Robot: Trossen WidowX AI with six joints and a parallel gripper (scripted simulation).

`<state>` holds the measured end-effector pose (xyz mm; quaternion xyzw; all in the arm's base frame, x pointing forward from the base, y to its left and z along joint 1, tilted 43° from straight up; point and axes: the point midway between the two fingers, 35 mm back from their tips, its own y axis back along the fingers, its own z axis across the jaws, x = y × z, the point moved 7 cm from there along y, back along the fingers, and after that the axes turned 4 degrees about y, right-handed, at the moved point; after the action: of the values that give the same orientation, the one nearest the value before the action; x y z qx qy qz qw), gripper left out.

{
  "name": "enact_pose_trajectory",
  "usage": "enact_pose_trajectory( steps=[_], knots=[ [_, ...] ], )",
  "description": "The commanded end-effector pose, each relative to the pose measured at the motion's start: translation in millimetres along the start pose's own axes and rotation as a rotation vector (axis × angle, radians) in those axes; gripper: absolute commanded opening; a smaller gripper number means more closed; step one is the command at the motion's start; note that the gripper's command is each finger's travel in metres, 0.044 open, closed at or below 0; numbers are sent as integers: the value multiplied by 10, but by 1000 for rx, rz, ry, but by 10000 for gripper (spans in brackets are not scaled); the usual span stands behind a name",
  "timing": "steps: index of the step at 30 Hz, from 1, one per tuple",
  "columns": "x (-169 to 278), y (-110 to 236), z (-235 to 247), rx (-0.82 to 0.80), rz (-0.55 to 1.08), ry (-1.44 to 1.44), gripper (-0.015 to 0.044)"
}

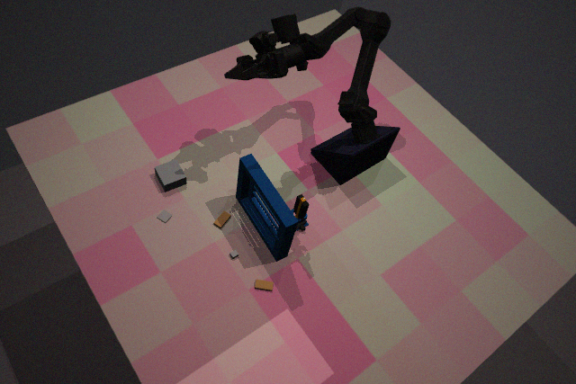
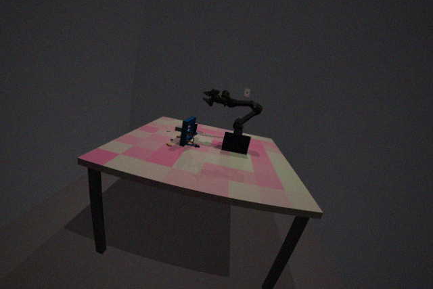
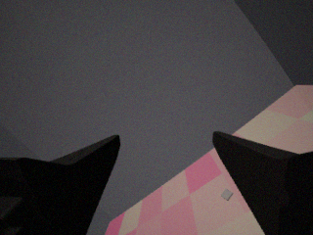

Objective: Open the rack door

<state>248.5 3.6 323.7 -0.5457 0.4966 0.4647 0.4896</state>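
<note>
The rack's blue frame stands upright on the table, with slats inside its outline. A black handle with an orange stripe stands upright on the robot's side, near the frame's end closer to the bottom of the top view; it is small and dark in the exterior view. The door's angle and the handle's turn cannot be told clearly. My gripper is open and empty, high above the table, well away from frame and handle. The wrist view does not show the rack.
A grey block lies beyond the frame. A flat grey tile, a small grey piece and two orange blocks lie on the frame's far side from the arm. The arm's dark base stands nearby.
</note>
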Motion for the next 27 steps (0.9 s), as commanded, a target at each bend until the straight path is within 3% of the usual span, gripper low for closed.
enact_pose_trajectory(
  steps=[1, 5, 27],
  knots=[
    [3, -6, 2, 0, 4, -2, 374],
    [73, -123, 49, -7, 85, -38, 283],
    [647, -709, 492, 21, 620, -173, 283]
  ],
)
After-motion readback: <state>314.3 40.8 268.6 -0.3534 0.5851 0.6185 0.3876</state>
